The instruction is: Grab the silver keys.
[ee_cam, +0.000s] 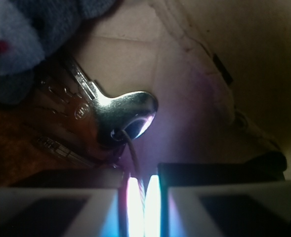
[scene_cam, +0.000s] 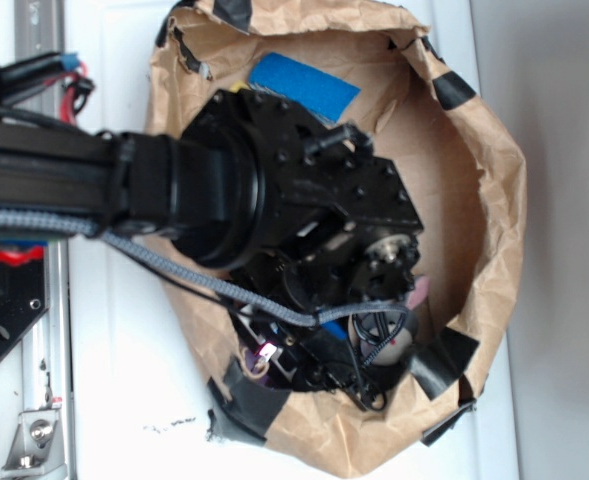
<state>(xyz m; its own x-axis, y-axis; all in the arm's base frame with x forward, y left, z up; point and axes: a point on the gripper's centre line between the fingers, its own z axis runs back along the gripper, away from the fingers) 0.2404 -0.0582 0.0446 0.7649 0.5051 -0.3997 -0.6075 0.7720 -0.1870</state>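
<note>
Silver keys (ee_cam: 118,111) lie on the floor of the paper bag (scene_cam: 494,180) beside the grey plush (ee_cam: 31,29), and I judge the grasp made but the lift outstanding, my fingers (ee_cam: 51,210) nearly closed, pinching the thin wire ring (ee_cam: 133,158).

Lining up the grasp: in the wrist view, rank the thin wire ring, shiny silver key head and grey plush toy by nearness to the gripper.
1. Thin wire ring, running between the gripper fingers.
2. Shiny silver key head, just above.
3. Grey plush toy, upper left corner.
</note>
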